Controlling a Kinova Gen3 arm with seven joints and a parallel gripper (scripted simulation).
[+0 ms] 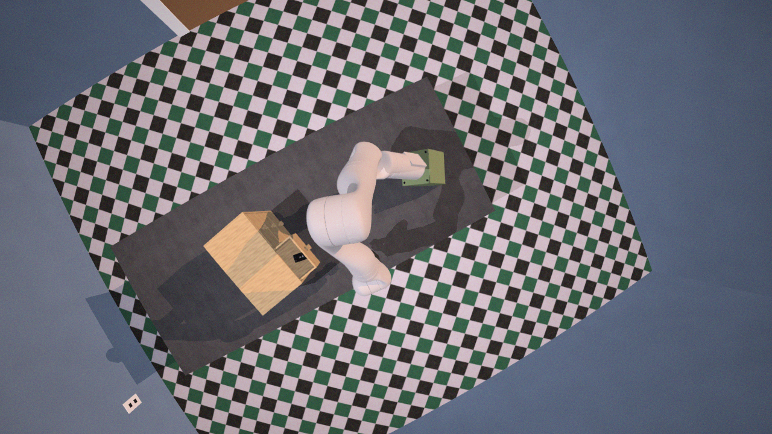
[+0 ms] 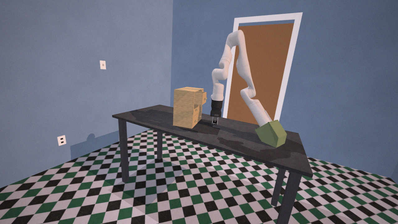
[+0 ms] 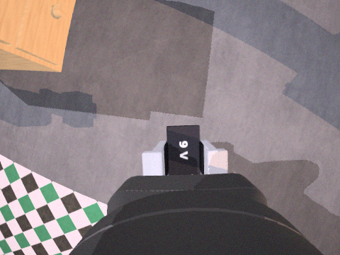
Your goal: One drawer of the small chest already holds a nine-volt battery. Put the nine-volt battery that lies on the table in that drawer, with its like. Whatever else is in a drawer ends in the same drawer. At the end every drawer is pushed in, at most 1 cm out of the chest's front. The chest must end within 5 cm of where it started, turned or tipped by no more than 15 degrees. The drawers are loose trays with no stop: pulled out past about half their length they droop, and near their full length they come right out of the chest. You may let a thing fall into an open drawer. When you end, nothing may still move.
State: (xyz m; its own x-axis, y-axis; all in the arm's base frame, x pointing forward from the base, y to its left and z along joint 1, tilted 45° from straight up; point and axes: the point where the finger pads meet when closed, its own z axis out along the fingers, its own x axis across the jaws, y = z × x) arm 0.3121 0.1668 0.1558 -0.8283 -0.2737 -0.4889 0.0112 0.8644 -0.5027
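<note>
Grasping the loose nine-volt battery (image 2: pixel 215 122) (image 3: pixel 183 149) in the half-open gripper (image 2: pixel 215 119) (image 3: pixel 183 152), pinched by its sides with "9 V" facing the wrist view. Seemingly held just above the table (image 1: pixel 324 145) (image 2: pixel 236 130) (image 3: pixel 248 88), in front of the chest (image 1: pixel 242 253) (image 2: pixel 183 107) (image 3: pixel 35 32) and well below the open top drawer (image 1: pixel 307 266) (image 2: pixel 199 97). Already done: drawer pulled out, its resident battery (image 1: pixel 298 257) exposed to the top view, loose one picked up. Left to do: raise the load above the drawer's rim, carry across, lower or drop beside its like, let go, back off, push the drawer home, and wait for everything to settle. Perhaps halfway along, by judgement. Hard to tell, from so small a view of the lower fronts, whether fully flush or standing out a little; worth checking before finishing. Best to climb before moving toward the chest, so as not to strike the protruding tray from below, tip it or shove the chest. Then to push squarely and gently, keeping both batteries inside.
</note>
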